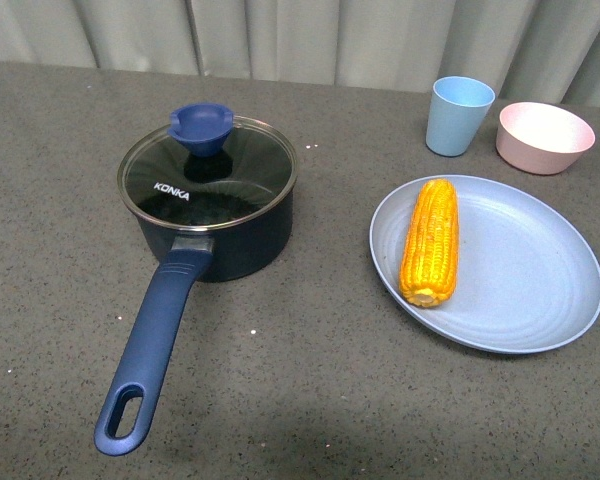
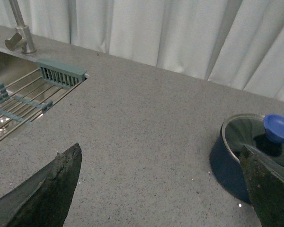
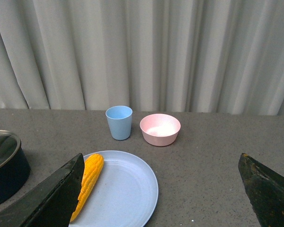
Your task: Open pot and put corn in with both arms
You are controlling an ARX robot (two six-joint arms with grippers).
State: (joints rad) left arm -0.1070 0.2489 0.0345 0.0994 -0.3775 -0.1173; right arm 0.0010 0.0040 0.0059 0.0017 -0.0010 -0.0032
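The dark navy pot (image 1: 230, 235) stands left of centre on the grey counter, its KONKA glass lid (image 1: 208, 180) on, blue knob (image 1: 201, 126) on top, long blue handle (image 1: 152, 350) pointing toward me. The corn (image 1: 430, 241) lies on the left part of a pale blue plate (image 1: 525, 285). Neither arm shows in the front view. My left gripper (image 2: 163, 189) is open and empty, with the pot (image 2: 229, 163) beside one of its fingers (image 2: 270, 187). My right gripper (image 3: 161, 189) is open and empty back from the plate (image 3: 128, 189), the corn (image 3: 88, 182) by one finger.
A pale blue cup (image 1: 458, 115) and a pink bowl (image 1: 545, 136) stand behind the plate near the grey curtain. In the left wrist view a sink (image 2: 19, 101) with a rack and a tap (image 2: 20, 33) lies to the left of the pot.
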